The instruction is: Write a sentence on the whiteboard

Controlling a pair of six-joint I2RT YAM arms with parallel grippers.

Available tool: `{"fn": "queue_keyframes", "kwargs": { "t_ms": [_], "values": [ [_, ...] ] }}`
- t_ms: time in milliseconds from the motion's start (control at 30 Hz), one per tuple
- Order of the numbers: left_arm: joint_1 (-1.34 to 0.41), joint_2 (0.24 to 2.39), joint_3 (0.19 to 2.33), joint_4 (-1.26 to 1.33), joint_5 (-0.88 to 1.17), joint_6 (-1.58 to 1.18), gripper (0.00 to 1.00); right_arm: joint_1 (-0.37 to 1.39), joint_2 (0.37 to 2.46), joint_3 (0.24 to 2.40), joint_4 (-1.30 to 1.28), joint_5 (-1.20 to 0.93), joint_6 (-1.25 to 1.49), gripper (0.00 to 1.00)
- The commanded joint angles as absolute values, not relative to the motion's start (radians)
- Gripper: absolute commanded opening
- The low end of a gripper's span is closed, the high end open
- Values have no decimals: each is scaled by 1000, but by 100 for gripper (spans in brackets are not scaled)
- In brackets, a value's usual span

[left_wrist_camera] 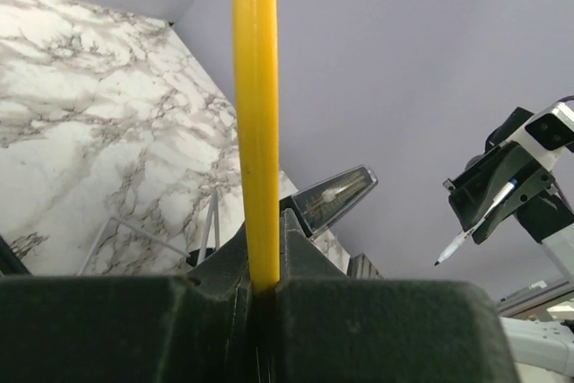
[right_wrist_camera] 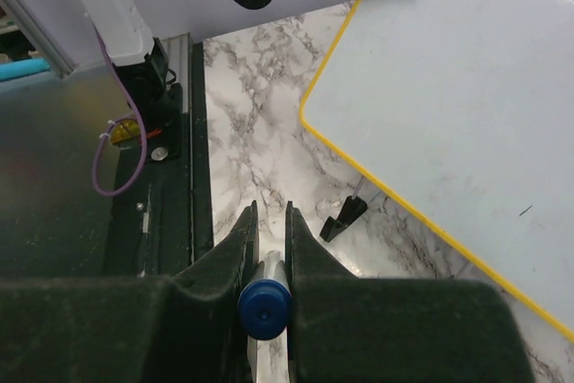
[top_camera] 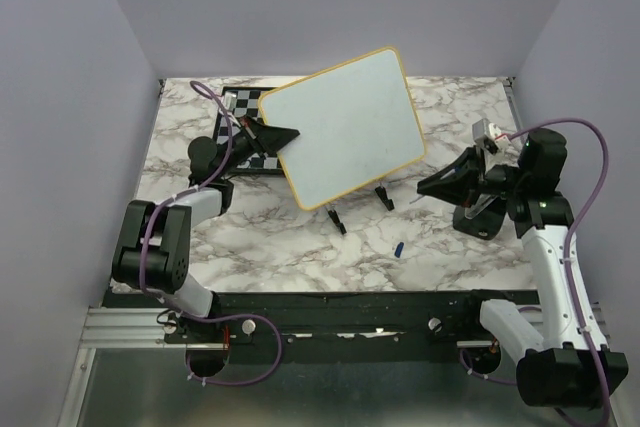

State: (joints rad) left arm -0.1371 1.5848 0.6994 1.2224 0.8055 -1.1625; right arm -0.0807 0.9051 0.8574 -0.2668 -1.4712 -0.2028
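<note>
1. White and bare: the whiteboard point(top_camera: 345, 127) has no words on it, only a tiny speck. So the sentence is not begun.
2. The board sits tilted over the middle of the marble surface point(top_camera: 260, 237), in front of a chessboard point(top_camera: 232, 102). I cannot tell if its black feet point(top_camera: 340, 225) touch the surface.
3. The left pincer point(top_camera: 283, 135) is closed tight on the yellow frame point(left_wrist_camera: 256, 87) at the board's left edge.
4. The right pincer point(top_camera: 435, 187) is closed on a marker point(right_wrist_camera: 265, 307). It hangs just off the board's right side. The tip is not touching the board.
5. A small blue cap point(top_camera: 399, 247) lies on the surface near the board, so I think the marker is open and ready.
6. Done: the board is held and the marker is gripped. Left to do: bring the tip to the board and write every word.
</note>
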Motion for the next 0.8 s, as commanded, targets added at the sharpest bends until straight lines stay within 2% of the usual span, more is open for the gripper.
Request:
{"fn": "queue_keyframes", "kwargs": {
  "t_ms": [0,133,433,533,767],
  "values": [
    [-167,1421,715,1319,680,-1238,0,-84,949,1113,-549,-1451,-332,1],
    [-276,1304,658,1206,592,-1216,0,-80,1028,1392,-820,-1399,-449,1],
    [-573,1092,647,898,229,-1227,0,75,1072,1731,-910,-1131,-373,1],
    [-681,1057,704,717,92,-1241,0,136,1088,1792,-917,-1056,-338,1],
    [-862,1022,762,604,-121,-1240,0,225,1078,1810,-911,-943,-327,0]
  ]
}}
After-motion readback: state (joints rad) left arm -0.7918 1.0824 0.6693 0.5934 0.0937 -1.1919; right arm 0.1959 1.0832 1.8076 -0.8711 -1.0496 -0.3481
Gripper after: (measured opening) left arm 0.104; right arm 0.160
